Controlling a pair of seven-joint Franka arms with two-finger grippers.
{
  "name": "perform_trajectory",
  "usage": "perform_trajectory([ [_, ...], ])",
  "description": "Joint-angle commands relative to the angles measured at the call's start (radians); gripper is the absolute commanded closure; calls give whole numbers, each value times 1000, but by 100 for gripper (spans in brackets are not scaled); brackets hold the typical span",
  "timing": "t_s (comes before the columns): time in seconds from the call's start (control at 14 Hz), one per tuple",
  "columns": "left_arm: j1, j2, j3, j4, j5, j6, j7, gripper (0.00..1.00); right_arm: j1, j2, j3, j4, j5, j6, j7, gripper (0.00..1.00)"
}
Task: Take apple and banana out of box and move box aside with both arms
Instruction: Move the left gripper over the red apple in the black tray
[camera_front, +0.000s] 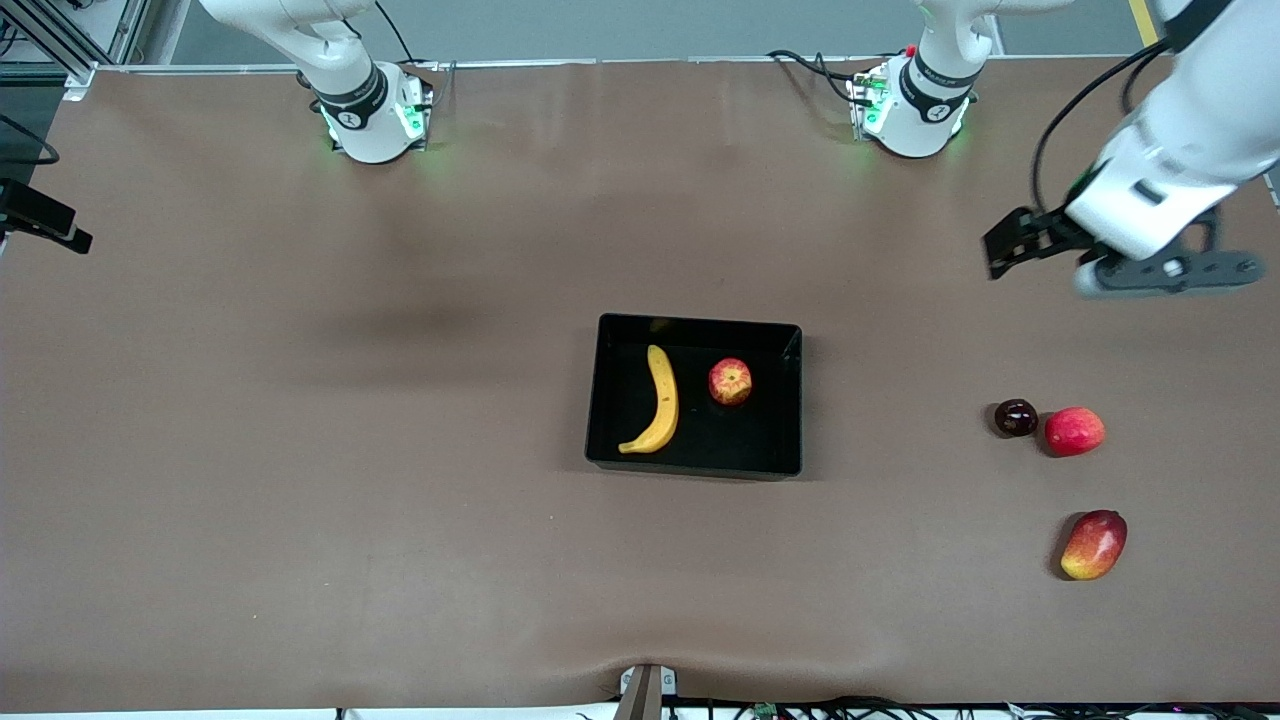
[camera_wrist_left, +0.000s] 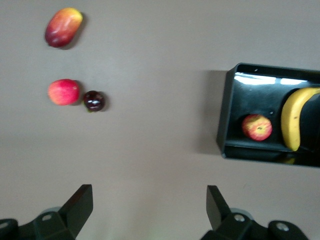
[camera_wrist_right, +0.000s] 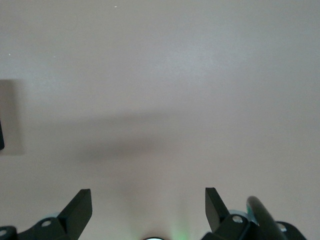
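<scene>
The black box (camera_front: 762, 440) sits mid-table. The yellow banana (camera_front: 660, 402) and the small red apple (camera_front: 730, 381) lie inside it, apart from each other. My left gripper (camera_front: 1012, 245) is open and empty, up in the air over bare table toward the left arm's end. In the left wrist view its fingers (camera_wrist_left: 80, 202) are spread wide around the gripper's middle (camera_wrist_left: 149, 205), with the box (camera_wrist_left: 227, 117), the apple (camera_wrist_left: 257, 127) and the banana (camera_wrist_left: 294, 117) in sight. My right gripper (camera_wrist_right: 148, 205) is open and empty over bare table. It just shows at the left edge of the front view.
Three loose fruits lie toward the left arm's end: a dark plum (camera_front: 1015, 417) just beside a red round fruit (camera_front: 1074, 431), and a red-yellow mango (camera_front: 1093, 544) nearer the front camera. They also show in the left wrist view: mango (camera_wrist_left: 63, 27), red fruit (camera_wrist_left: 63, 92), plum (camera_wrist_left: 93, 100).
</scene>
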Motion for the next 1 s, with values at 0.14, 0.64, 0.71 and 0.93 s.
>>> perform_trajectory([
  [0.14,-36,145,-92,26,-2,122,-176,0,-12,-10,6,5,1,1,10,0],
  [0.64,-195,387,-93,26,71,395,-486,0,-4,0,7,19,1,6,10,0],
  [0.71,-207,415,-93,26,71,419,-491,0,-3,0,7,19,1,6,10,0],
  [0.93,-215,502,-93,26,122,458,-501,0,2,0,12,20,3,7,10,0],
])
